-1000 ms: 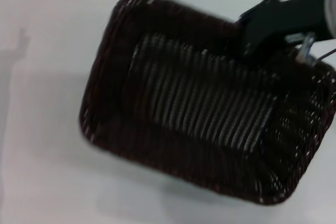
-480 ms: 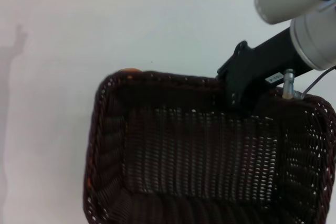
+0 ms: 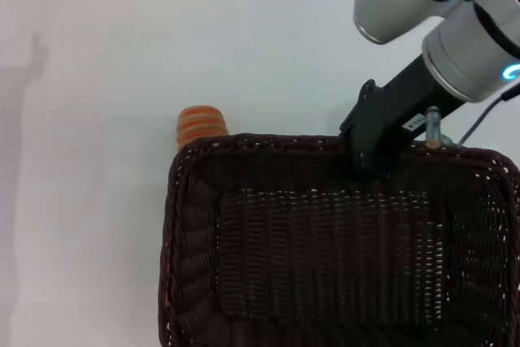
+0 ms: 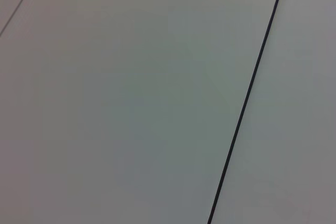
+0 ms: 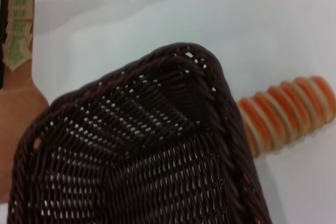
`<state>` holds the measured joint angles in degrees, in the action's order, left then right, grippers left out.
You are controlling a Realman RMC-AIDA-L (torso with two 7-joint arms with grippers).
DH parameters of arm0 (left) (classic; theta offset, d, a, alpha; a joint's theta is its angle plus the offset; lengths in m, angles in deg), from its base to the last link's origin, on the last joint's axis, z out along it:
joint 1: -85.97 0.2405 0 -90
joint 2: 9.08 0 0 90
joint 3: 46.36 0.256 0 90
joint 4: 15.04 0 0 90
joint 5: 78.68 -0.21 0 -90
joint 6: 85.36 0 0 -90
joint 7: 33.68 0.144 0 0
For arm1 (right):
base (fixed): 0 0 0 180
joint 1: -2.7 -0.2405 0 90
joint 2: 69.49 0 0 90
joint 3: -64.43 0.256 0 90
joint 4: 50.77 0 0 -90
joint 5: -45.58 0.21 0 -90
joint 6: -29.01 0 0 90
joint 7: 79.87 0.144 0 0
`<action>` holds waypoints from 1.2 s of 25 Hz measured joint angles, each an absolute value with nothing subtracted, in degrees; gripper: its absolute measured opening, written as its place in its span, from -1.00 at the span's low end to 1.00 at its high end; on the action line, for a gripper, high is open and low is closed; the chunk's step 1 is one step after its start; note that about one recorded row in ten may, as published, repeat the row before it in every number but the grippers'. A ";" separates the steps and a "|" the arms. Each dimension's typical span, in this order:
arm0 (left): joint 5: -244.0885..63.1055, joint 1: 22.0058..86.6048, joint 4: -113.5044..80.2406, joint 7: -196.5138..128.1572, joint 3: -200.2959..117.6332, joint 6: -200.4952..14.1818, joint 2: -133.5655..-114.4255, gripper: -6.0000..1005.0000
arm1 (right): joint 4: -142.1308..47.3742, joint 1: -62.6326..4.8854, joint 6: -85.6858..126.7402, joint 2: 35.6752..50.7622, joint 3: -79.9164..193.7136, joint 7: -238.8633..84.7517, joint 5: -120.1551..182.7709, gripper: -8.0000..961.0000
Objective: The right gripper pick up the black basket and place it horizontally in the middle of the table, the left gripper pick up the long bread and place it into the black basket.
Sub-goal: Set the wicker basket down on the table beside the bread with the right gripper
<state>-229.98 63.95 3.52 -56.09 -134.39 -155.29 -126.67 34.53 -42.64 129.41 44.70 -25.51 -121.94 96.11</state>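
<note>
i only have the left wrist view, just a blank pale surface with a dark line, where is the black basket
Observer: The black basket fills the lower part of the head view, held open side up just above the table.
Operator: who has it
Observer: The right gripper is at its far rim; the rim hides the jaws.
Operator: and the long bread
Observer: The long bread lies on the table outside the basket, beside its far left corner, partly hidden by the rim.
Operator: is my left gripper near it
Observer: The left gripper is in no view.
</note>
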 joint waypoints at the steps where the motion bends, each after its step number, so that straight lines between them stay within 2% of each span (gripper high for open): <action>1: -229.98 63.92 3.66 -56.09 -134.49 -155.27 -126.75 0.73 | 33.00 -43.51 129.42 44.65 -25.47 -122.40 95.87 -0.69; 9: -229.94 63.64 4.30 -56.46 -134.93 -155.14 -127.01 0.73 | 24.56 -48.73 128.98 44.89 -25.35 -124.48 91.29 -0.70; 16: -229.94 63.64 4.34 -57.86 -134.96 -155.16 -127.06 0.73 | 22.78 -50.54 128.61 45.27 -24.63 -124.55 90.99 -0.70; 27: -229.86 63.76 4.33 -58.88 -134.96 -155.50 -127.02 0.73 | 19.20 -54.30 128.35 46.96 -25.06 -123.90 89.20 -0.48; 29: -229.85 63.82 4.31 -59.20 -134.96 -155.61 -127.02 0.73 | 18.99 -54.56 128.35 47.14 -25.22 -123.78 88.73 -0.22; 30: -229.85 63.88 4.30 -59.26 -134.96 -155.69 -127.02 0.73 | 18.94 -54.63 128.35 47.19 -25.31 -123.68 88.50 -0.22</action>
<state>-229.85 63.88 4.30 -59.26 -134.96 -155.69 -127.02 18.94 -54.63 128.35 47.19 -25.31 -123.68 88.50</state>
